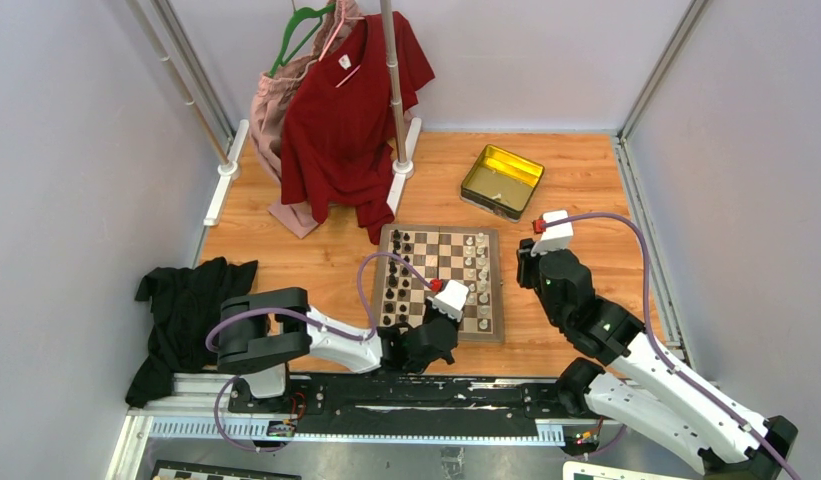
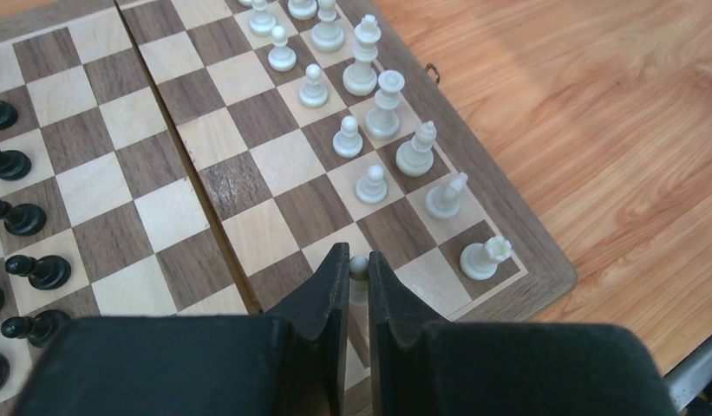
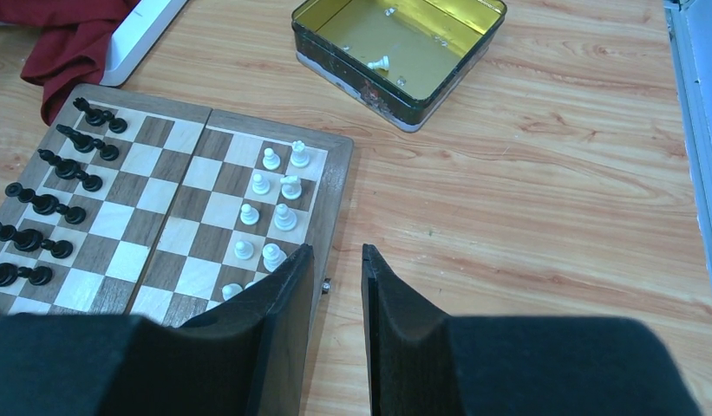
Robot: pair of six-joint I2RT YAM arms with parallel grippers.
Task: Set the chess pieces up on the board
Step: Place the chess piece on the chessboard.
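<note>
We count most tiny cream chess figures (image 2: 385, 104) ranked on the square wooden chessboard (image 2: 287, 160) | left hand (image 2: 358, 260) pinching one (a pawn) | right hand (image 3: 335, 260) wide, empty | strays left in shiny gold tin (image 3: 352, 84)

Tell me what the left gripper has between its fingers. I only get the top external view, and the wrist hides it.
Observer: In the left wrist view, the left gripper is shut on a white pawn, over the board close to the corner rook.
Operator: Check the tin for leftovers.
Observer: The right wrist view shows at least one white piece lying inside the gold tin.
Operator: Report the right gripper.
Observer: The right gripper is open and empty, over the bare table just off the board's edge.
</note>
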